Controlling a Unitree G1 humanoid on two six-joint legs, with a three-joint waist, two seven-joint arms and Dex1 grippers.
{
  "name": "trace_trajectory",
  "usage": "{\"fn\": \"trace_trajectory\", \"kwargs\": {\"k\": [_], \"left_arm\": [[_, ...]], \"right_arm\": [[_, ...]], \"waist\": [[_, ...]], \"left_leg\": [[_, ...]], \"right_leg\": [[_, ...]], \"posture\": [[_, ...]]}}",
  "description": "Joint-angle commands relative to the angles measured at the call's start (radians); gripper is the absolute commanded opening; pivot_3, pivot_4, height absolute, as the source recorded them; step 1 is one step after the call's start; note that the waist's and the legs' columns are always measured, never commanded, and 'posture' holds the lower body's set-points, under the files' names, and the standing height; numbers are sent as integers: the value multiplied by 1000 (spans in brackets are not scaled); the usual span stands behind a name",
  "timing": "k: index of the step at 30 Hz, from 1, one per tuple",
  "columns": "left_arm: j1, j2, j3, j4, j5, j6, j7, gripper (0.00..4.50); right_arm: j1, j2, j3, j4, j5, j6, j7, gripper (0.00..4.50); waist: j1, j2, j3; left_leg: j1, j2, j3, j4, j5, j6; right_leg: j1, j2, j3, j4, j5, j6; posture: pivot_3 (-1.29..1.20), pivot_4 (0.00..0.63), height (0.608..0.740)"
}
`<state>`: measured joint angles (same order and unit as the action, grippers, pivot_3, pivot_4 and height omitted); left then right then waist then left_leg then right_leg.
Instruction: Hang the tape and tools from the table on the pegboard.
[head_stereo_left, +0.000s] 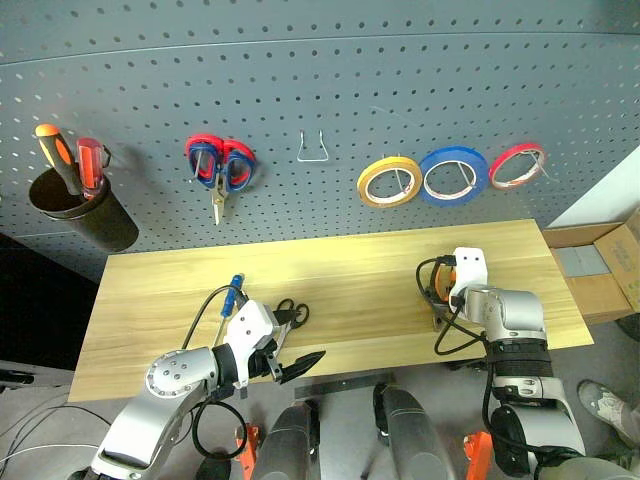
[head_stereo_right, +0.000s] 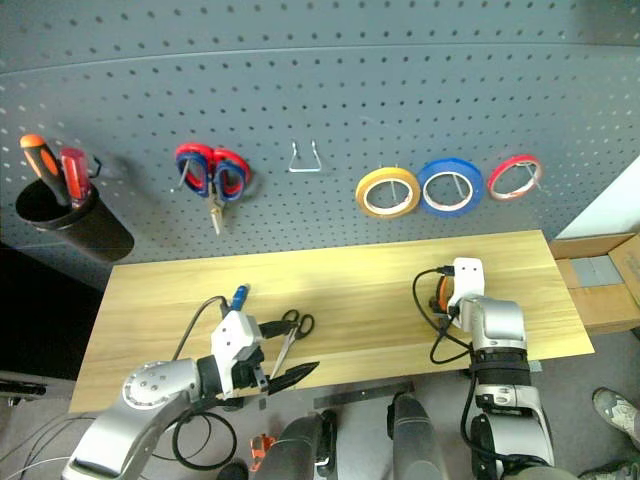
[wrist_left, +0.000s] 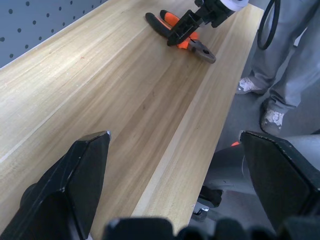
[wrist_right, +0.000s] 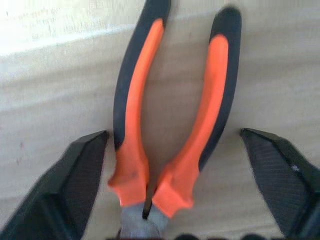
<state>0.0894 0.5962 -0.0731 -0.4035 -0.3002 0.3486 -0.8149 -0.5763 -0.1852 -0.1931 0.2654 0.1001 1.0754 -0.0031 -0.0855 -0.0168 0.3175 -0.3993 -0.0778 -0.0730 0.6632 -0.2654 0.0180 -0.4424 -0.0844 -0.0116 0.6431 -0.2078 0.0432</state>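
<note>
Fingers (wrist_right: 77, 185) straddle pliers (wrist_right: 170, 125) | handles point toward pegboard (head_stereo_left: 330, 90)

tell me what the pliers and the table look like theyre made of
Pliers: handles look like matte rubbery plastic, orange over black; the head seems dull grey steel, mostly hidden. Table: pale yellow wood with visible lengthwise grain and a smooth, lightly sealed finish, possibly laminated strips.

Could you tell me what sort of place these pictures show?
Most likely a workshop tool bench: a perforated pegboard with hooks holding tape rings and scissors, above a pale wooden table where orange-and-black pliers lie.
</note>
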Motion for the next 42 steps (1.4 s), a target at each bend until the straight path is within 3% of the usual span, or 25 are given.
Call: {"fn": "trace_trajectory", "kwargs": {"k": [1,3,8,11,13,15,17,21,26,31,42], "left_arm": [[-1,9,24,-44,-20,1,4,4449],[-23,12,37,-34,-22,-3,4,4449],[-81,1,65,-18,-41,2,13,4449],[-100,-18,110,-12,-55,3,40,4449],[-103,-38,152,-13,-75,-6,66,4449],[-128,-90,225,-29,-161,39,128,4449],[-143,-111,272,-63,-210,53,158,4449],[-120,-126,264,-78,-140,-22,198,4449],[-105,-205,266,-37,-71,-173,268,4449],[-116,-260,229,-26,-16,-266,309,4449],[-135,-299,190,-8,-29,-302,321,4449]], "right_arm": [[13,-13,-2,48,-19,6,-21,2822],[13,-30,4,47,-19,30,-12,2445],[12,-92,69,-37,3,90,72,2416],[41,-218,247,-274,100,152,306,2415],[91,-354,385,-537,198,67,549,2414],[124,-426,406,-736,296,-38,721,2413],[86,-392,339,-811,396,-78,779,2412],[-91,-219,220,-785,553,-110,754,2411],[-241,-44,194,-684,530,-226,628,2411],[-319,47,302,-539,293,-464,481,2411],[-410,128,287,-193,38,-860,275,2409]], "waist": [[1,0,0],[2,0,0],[11,-1,-1],[11,-1,-2],[11,-1,-2],[5,-3,-4],[4,-8,-8],[13,-15,-16],[53,-21,-35],[67,-23,-42],[57,-24,-43]], "left_leg": [[0,0,0,0,0,0],[0,0,0,0,0,0],[0,0,-1,1,0,0],[-1,-1,0,0,0,-1],[-3,-1,0,-1,0,-1],[-6,0,2,-1,0,-1],[-6,3,2,0,0,-2],[-5,3,1,0,2,-9],[-4,2,1,1,3,-10],[-5,1,1,1,5,-14],[-5,2,3,1,6,-15]], "right_leg": [[0,0,0,0,0,0],[0,0,0,0,0,0],[1,0,-1,0,0,0],[-1,0,-1,0,0,0],[-3,0,-1,0,0,0],[-7,1,-1,0,0,0],[-7,3,-2,0,0,0],[-6,4,-1,0,3,1],[-6,4,-1,-2,8,-1],[-7,4,0,-2,8,-1],[-9,4,0,0,8,-2]], "posture": [[-93,344,740],[-95,331,740],[-95,297,740],[-95,263,740],[-88,245,740],[-84,231,740],[-73,215,740],[-49,190,740],[-36,180,740],[-21,181,740],[-19,182,740]]}}
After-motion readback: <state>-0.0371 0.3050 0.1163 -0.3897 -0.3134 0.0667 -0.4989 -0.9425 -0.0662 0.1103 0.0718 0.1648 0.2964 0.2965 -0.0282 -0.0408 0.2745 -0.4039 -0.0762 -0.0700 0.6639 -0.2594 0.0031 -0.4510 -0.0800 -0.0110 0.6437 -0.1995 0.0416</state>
